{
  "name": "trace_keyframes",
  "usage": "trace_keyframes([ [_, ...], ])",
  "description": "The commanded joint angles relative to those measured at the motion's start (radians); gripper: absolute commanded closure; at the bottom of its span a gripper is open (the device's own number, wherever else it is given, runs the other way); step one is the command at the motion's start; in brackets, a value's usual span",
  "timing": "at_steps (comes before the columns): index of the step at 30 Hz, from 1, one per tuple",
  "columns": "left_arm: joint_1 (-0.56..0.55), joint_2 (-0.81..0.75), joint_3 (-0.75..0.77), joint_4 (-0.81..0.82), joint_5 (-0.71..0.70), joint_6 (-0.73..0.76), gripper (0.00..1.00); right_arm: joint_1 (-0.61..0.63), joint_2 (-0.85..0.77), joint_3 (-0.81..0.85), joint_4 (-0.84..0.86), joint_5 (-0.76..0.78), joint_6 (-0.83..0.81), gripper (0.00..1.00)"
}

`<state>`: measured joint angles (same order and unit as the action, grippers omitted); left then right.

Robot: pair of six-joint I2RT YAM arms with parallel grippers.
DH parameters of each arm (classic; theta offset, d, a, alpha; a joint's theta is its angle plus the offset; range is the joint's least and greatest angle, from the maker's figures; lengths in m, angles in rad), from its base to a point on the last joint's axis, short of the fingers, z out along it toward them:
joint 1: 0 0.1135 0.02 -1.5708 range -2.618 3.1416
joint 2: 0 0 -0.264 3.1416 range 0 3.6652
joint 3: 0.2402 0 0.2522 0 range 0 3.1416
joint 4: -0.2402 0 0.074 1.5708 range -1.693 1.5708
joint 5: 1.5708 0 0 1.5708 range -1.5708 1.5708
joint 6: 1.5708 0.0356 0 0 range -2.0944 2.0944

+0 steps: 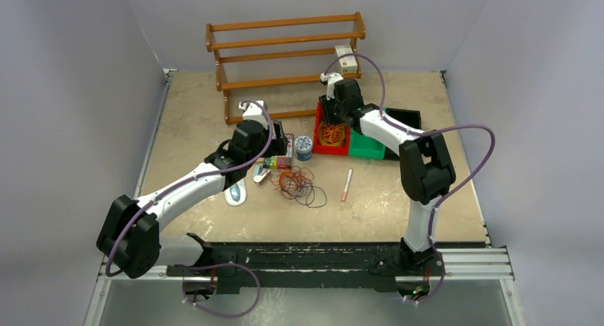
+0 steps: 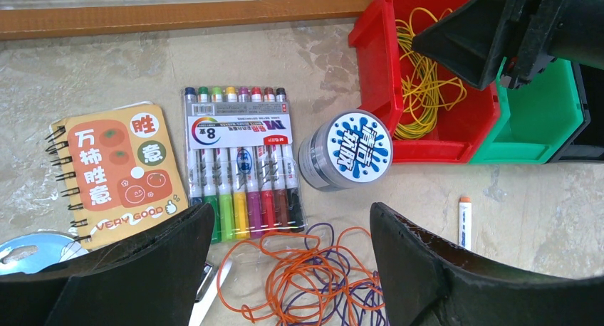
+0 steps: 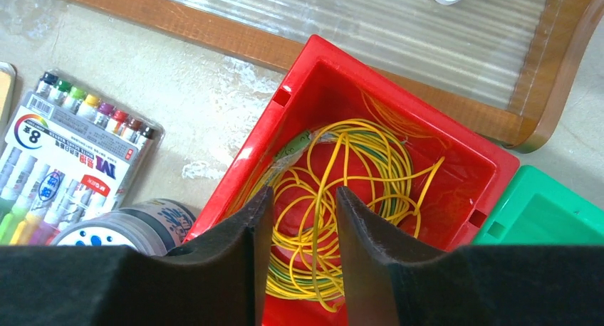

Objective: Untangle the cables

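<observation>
A tangle of orange and dark purple cables [image 2: 313, 276] lies on the table [image 1: 192, 119], also in the top view as the tangle [image 1: 299, 183]. My left gripper [image 2: 292, 219] hovers beyond its far edge, open wide, nothing between the fingers; from above the left gripper [image 1: 281, 151] is left of the tangle. Yellow cables [image 3: 370, 162] lie coiled in the red bin [image 3: 285, 105]. My right gripper [image 3: 304, 194] hangs over that bin, jaws apart, with one yellow strand running loose through the gap. From above, the right gripper [image 1: 329, 116] is over the yellow cables [image 1: 331, 134].
A marker pack [image 2: 238, 169], an orange notebook [image 2: 117, 173] and a round tin [image 2: 349, 148] lie beyond the tangle. A white pen [image 2: 464, 223] lies to its right. A green bin [image 2: 541, 119] adjoins the red bin [image 2: 370, 27]. A wooden rack [image 1: 285, 48] stands at the back.
</observation>
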<state>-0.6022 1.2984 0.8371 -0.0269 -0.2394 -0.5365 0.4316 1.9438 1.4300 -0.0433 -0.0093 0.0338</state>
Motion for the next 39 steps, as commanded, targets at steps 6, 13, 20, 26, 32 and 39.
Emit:
trace_keyframes([
  [6, 0.008, -0.021, 0.02, 0.022, -0.008, 0.004, 0.2, -0.001, -0.083, 0.004, 0.016, -0.01, -0.006, 0.51],
  [13, 0.007, -0.017, 0.022, 0.02, -0.007, 0.002, 0.2, -0.001, -0.175, -0.036, 0.045, 0.054, -0.016, 0.48],
  [20, 0.007, -0.01, 0.021, 0.022, 0.004, -0.007, 0.2, 0.0, -0.353, -0.224, 0.217, 0.052, -0.027, 0.47],
  [26, 0.007, 0.005, 0.001, 0.016, 0.027, -0.016, 0.2, -0.001, -0.483, -0.346, 0.26, -0.103, 0.028, 0.47],
  [32, 0.007, 0.04, -0.02, -0.018, 0.012, -0.021, 0.21, 0.0, -0.496, -0.381, 0.195, -0.211, 0.008, 0.47],
  [39, 0.008, 0.105, -0.04, 0.003, 0.008, -0.014, 0.29, 0.001, -0.486, -0.421, 0.213, -0.269, 0.026, 0.47],
])
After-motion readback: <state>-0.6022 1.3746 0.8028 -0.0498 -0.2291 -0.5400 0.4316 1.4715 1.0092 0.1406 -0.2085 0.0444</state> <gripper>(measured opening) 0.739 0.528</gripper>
